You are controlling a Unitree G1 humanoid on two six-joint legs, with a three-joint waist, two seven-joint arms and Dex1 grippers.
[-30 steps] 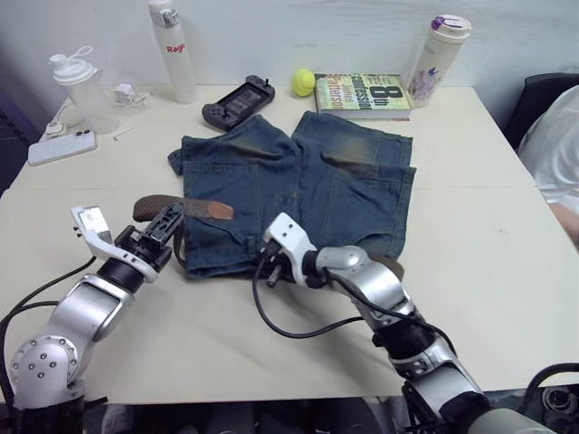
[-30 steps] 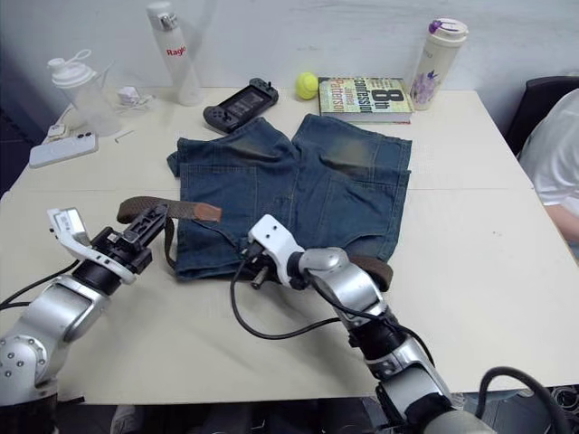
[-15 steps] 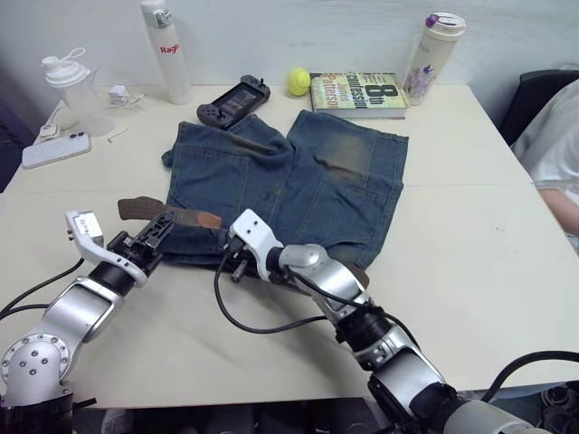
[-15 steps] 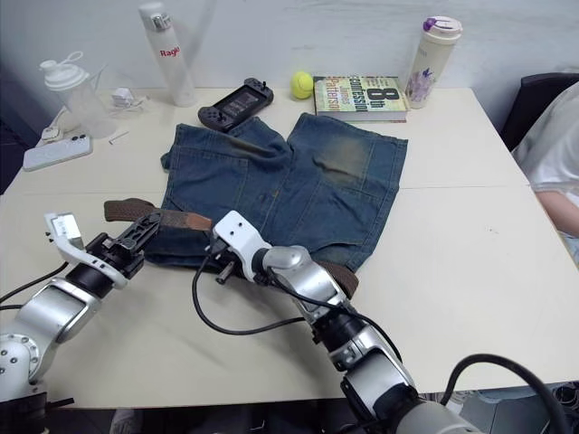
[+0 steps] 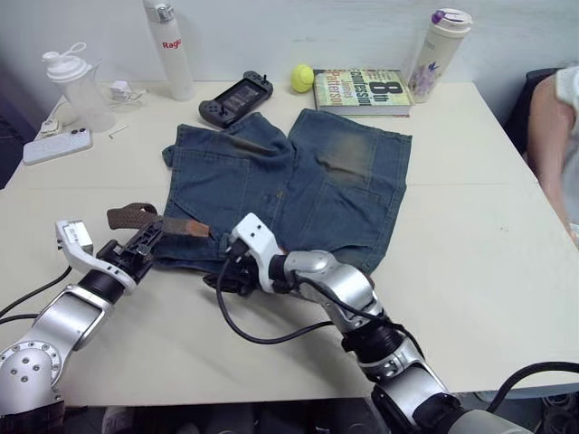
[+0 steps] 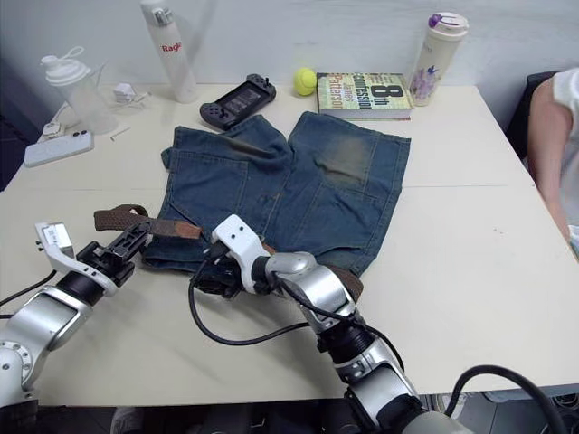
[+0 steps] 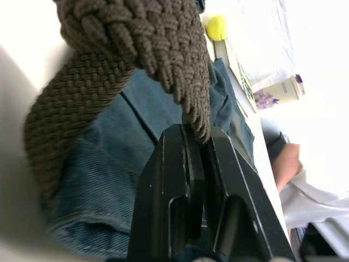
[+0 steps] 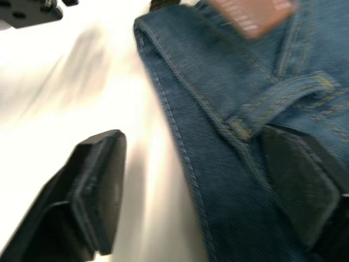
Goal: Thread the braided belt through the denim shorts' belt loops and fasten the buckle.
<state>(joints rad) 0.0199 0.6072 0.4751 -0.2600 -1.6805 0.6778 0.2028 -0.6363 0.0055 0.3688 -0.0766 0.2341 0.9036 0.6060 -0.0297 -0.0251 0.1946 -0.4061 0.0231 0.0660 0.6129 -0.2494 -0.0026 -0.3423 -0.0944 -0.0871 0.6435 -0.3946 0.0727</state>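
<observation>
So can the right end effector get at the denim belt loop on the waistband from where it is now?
Probably yes. The right end effector is open, its black fingers straddling the blue denim shorts' waistband edge, with a stitched belt loop just ahead and nothing lying between.

The cream table (image 5: 470, 235) carries the denim shorts (image 5: 308, 185) at its middle; a book (image 5: 364, 91), a ball (image 5: 301, 79) and a game controller (image 5: 236, 98) lie behind them. Bottles (image 5: 167, 47) stand at the back; a phone (image 5: 57, 146) lies far left.

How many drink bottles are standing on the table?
3. A clear shaker bottle at the far left corner, a tall white bottle just right of it along the back edge, and a floral tumbler at the far right, beside the book.
</observation>
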